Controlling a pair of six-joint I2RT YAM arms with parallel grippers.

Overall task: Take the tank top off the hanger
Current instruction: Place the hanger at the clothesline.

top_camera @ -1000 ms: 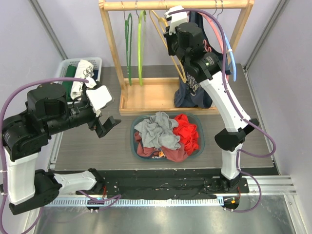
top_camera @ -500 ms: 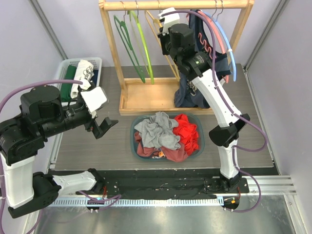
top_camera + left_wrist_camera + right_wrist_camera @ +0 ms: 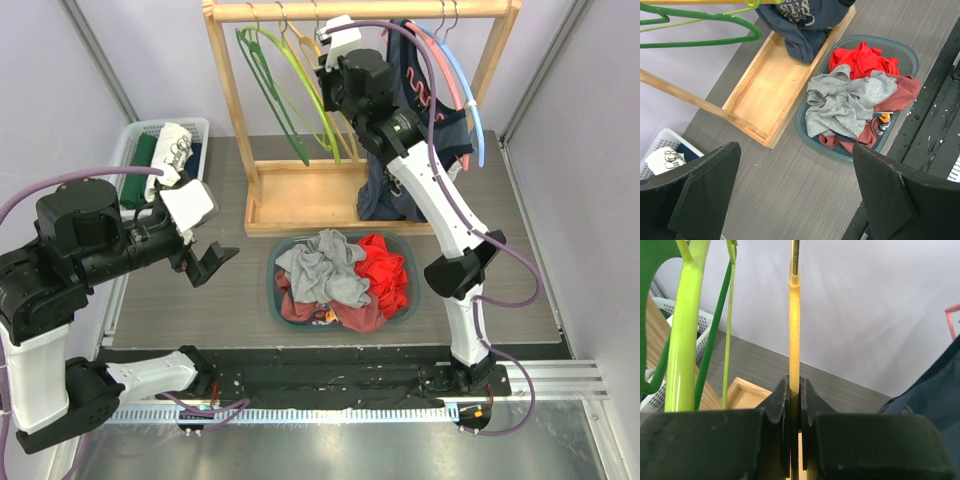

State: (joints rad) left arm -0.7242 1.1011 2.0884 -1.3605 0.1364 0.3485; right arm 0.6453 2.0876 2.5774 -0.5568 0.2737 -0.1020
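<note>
My right gripper (image 3: 335,72) is up at the wooden rail (image 3: 300,10), shut on the neck of a bare yellow hanger (image 3: 794,330); no cloth hangs on this hanger (image 3: 338,135). The jaws (image 3: 795,390) press on it from both sides. A navy printed garment (image 3: 400,185) hangs at the right end of the rail beside pink and blue hangers. I cannot tell which garment is the tank top. My left gripper (image 3: 205,262) hovers wide open over bare table, left of the basket, with nothing between its fingers (image 3: 705,190).
A grey-green basket (image 3: 412,262) in front of the rack holds grey (image 3: 320,265), red (image 3: 385,265) and maroon clothes. Two green hangers (image 3: 285,95) hang tilted left of the yellow one. The rack's wooden tray (image 3: 300,195) lies behind the basket. A white bin (image 3: 135,135) of clothes stands at far left.
My right gripper has moved left along the rail with the yellow hanger, and the green hangers' lower ends have swung to the right. The left arm has drifted slightly left and stayed open.
</note>
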